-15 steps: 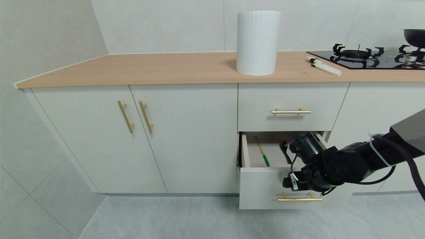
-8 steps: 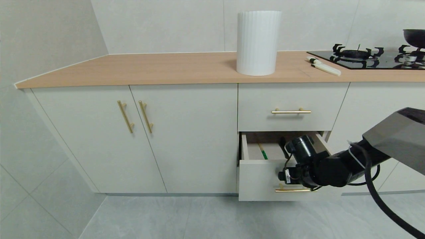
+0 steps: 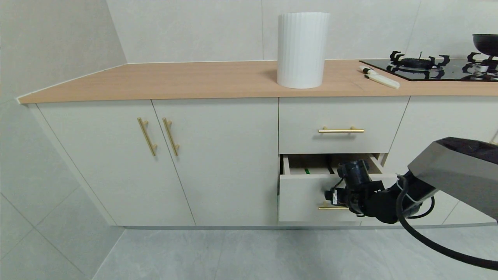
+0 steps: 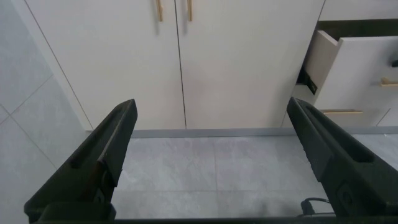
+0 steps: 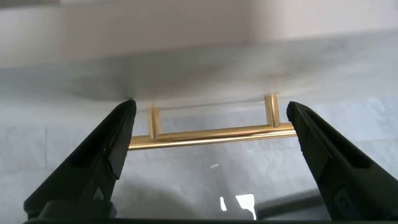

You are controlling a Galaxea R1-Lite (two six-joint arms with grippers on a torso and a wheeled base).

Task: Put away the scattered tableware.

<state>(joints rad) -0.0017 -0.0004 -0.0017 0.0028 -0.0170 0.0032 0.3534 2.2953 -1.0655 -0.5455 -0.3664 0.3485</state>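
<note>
The lower drawer (image 3: 303, 194) stands a little way out of the cabinet. A green-tipped utensil (image 3: 307, 171) and a dark utensil (image 3: 330, 169) show through the gap at its top. My right gripper (image 3: 337, 198) is against the drawer front at the gold handle (image 3: 333, 207). In the right wrist view its fingers (image 5: 118, 143) are spread open, with the handle (image 5: 211, 134) running across between them and not clamped. My left gripper (image 4: 210, 115) is open and holds nothing, low over the floor, facing the cabinet doors, with the drawer (image 4: 360, 68) off to one side.
On the counter stand a tall white ribbed container (image 3: 301, 48) and a white knife (image 3: 381, 79) beside the black gas hob (image 3: 428, 66). The upper drawer (image 3: 340, 124) is closed. Double cabinet doors (image 3: 163, 155) are closed. Grey tiled floor lies in front.
The right arm has moved toward the cabinet and the lower drawer has slid inward with it, leaving a much narrower gap.
</note>
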